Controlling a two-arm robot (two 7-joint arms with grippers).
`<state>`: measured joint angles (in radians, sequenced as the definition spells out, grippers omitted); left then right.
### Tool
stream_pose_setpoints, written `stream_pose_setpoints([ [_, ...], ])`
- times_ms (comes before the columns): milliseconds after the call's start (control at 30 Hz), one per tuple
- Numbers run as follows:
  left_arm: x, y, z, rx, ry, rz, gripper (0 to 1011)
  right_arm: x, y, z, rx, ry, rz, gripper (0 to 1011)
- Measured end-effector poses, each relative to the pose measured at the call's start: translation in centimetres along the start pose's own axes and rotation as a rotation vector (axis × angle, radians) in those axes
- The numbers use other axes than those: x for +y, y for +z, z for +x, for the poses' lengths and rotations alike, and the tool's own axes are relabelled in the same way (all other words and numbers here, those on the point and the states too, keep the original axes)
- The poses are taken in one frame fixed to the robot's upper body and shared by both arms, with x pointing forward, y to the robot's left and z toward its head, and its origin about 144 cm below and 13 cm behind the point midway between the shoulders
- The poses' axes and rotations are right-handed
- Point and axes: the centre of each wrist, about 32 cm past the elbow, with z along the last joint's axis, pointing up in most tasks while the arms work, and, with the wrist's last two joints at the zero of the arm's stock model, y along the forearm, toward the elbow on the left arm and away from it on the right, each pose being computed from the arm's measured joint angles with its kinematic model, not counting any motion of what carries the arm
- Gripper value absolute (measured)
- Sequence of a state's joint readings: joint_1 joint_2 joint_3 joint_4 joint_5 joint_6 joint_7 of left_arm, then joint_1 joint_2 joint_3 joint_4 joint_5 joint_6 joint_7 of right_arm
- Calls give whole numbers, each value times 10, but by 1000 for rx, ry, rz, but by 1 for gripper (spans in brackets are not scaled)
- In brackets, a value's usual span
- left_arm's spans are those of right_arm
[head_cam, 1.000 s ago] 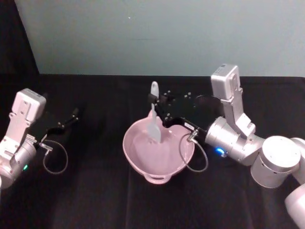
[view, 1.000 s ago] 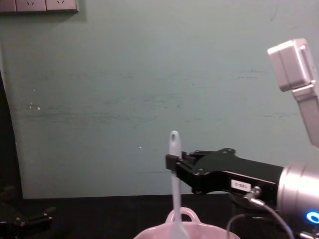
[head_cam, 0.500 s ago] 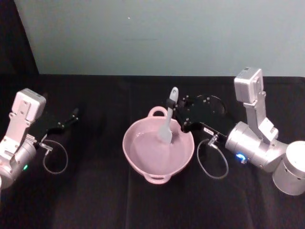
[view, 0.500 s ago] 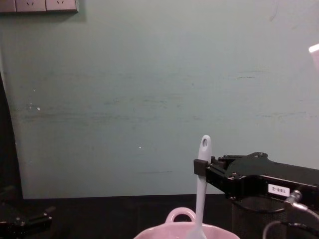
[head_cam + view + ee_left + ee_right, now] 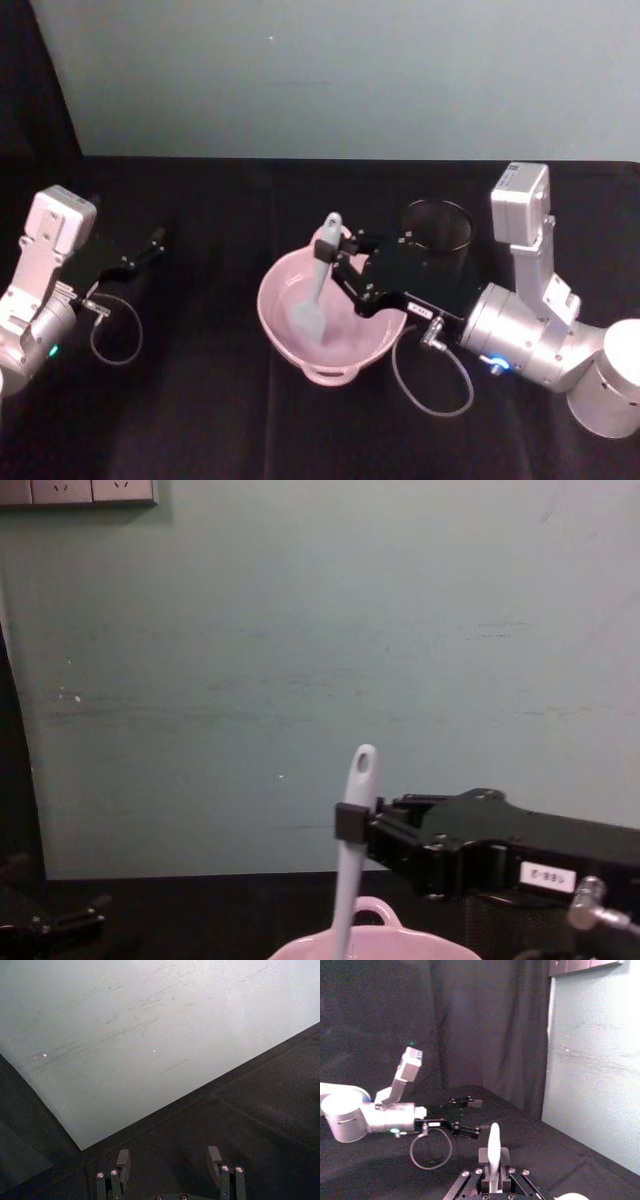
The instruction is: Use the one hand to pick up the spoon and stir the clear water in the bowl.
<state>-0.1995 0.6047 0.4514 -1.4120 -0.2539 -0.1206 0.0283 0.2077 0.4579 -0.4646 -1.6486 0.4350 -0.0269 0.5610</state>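
My right tool (image 5: 331, 252) grips the spoon (image 5: 315, 287) by its handle, blade down in the bowl (image 5: 272, 318); my left tool (image 5: 152, 245) rests open at left.

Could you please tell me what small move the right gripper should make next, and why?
Probably a small circular sweep of the spoon inside the bowl. The right gripper is shut on the handle, and the tilted blade sits low in the bowl near its left side, so a stirring stroke fits. The left gripper is parked far left.
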Motion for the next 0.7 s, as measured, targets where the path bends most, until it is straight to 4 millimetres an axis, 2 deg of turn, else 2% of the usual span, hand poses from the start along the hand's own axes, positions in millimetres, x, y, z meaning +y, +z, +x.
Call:
stream_pose_setpoints([
  [267, 0, 0, 0, 0, 0, 0, 1011, 17, -3, -3, 5, 13, 2, 125],
  [700, 0, 0, 0, 0, 0, 0, 1011, 47, -12, 13, -37, -66, -29, 125],
])
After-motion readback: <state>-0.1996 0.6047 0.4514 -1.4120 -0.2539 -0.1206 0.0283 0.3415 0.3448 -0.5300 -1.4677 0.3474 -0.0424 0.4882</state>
